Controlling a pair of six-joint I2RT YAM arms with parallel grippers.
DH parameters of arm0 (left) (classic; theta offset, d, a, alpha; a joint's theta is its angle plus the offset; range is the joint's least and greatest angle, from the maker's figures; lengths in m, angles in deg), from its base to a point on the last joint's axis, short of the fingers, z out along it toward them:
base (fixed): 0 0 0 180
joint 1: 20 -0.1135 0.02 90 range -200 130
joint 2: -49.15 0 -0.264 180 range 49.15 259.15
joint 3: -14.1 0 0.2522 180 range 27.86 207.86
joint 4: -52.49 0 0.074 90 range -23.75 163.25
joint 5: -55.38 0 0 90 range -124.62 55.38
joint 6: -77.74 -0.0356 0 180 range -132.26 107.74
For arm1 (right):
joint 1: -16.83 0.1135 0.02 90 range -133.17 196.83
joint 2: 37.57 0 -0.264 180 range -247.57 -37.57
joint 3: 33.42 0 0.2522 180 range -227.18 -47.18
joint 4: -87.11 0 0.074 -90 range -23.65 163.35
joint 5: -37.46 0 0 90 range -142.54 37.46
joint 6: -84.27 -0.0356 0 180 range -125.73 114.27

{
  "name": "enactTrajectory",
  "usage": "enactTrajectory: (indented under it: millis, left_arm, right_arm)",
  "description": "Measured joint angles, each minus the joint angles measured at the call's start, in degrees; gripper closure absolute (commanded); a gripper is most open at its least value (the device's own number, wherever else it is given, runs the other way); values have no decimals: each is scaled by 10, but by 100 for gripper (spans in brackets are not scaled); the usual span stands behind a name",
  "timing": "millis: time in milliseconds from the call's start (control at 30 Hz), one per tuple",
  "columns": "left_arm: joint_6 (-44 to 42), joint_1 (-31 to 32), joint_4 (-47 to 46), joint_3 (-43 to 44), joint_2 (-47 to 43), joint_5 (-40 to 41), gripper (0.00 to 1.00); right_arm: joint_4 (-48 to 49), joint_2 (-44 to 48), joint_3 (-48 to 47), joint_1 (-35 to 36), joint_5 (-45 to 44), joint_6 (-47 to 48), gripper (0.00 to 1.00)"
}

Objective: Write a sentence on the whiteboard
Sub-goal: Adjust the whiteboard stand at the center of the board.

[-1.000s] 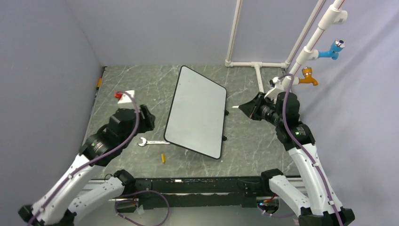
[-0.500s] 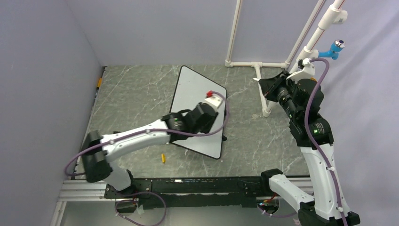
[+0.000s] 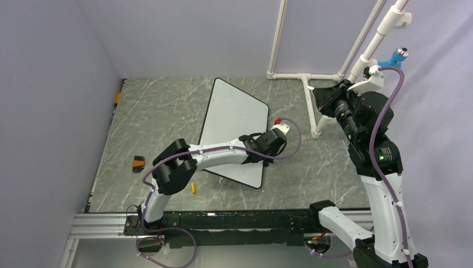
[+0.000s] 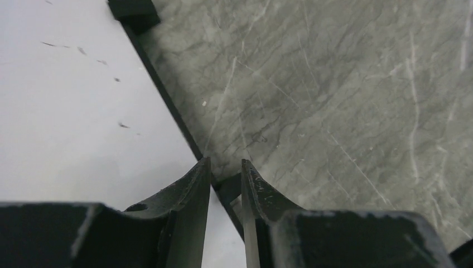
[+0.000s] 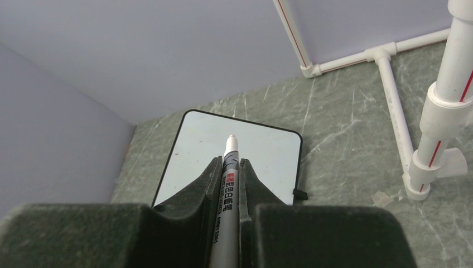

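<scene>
Bright even light, soft faint shadows — wrist views' near foreground blurred

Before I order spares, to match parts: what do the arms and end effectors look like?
Left arm and right arm: white links, black joints, a purple cable along each. Left end effector and right end effector: black, two tapered fingers.

Overhead — two wrist views — shared whiteboard
</scene>
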Motion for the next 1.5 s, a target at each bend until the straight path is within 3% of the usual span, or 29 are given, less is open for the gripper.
enactTrajectory:
  millis: [333, 600, 900, 1500]
  left_arm:
    - [25, 0, -19, 33, 90, -36, 75]
    - [41, -4, -63, -1, 96, -44, 76]
    - [38, -8, -143, -125, 29, -52, 77]
    - [-46, -16, -133, -331, -131, -29, 77]
  right_arm:
    - [10, 8, 26, 0, 18, -7, 100]
    - [16, 12, 27, 0, 20, -7, 100]
    - [31, 14, 49, 0, 33, -16, 100]
    - [63, 9, 99, 0, 63, -40, 100]
